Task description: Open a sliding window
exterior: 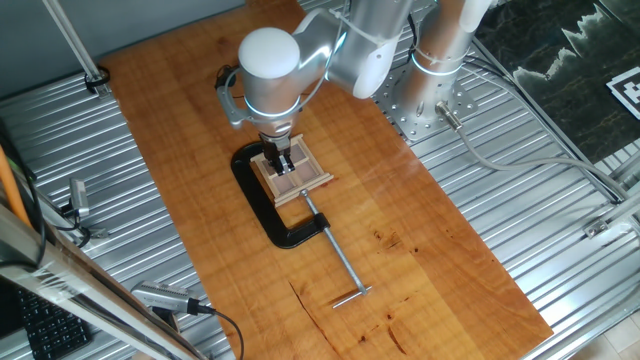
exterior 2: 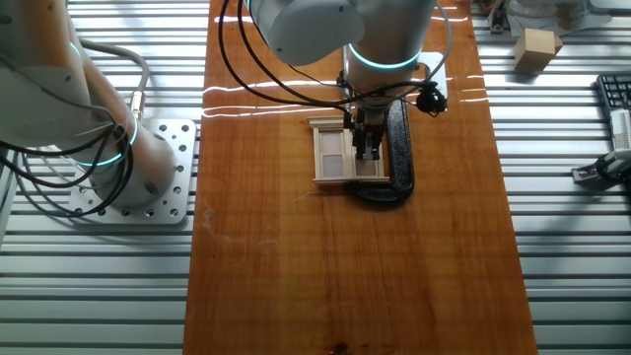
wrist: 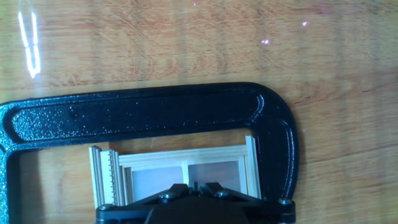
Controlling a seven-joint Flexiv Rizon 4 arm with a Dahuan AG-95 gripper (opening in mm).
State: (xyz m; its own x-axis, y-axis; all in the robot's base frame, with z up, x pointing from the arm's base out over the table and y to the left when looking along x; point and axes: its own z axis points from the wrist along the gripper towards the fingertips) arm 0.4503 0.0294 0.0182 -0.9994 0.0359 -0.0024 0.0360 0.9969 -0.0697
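The sliding window (exterior: 305, 183) is a small light-wood frame with brownish panes, lying flat on the wooden table inside the mouth of a black C-clamp (exterior: 262, 208). It also shows in the other fixed view (exterior 2: 333, 156) and in the hand view (wrist: 214, 174). My gripper (exterior: 285, 160) points straight down onto the window's panes, and its fingers stand close together with only a thin slit between them. In the other fixed view the gripper (exterior 2: 367, 150) is over the window's right half, next to the clamp (exterior 2: 399, 148). In the hand view the gripper (wrist: 196, 186) sits at the bottom edge and hides the window's near part.
The clamp's long metal screw (exterior: 338, 255) with its T-handle runs toward the table's front. The clamp's black arc (wrist: 155, 112) borders the window's left side. A small wooden block (exterior 2: 537, 47) lies on the ribbed metal beside the table. The arm's base plate (exterior 2: 148, 187) stands at the left in the other fixed view.
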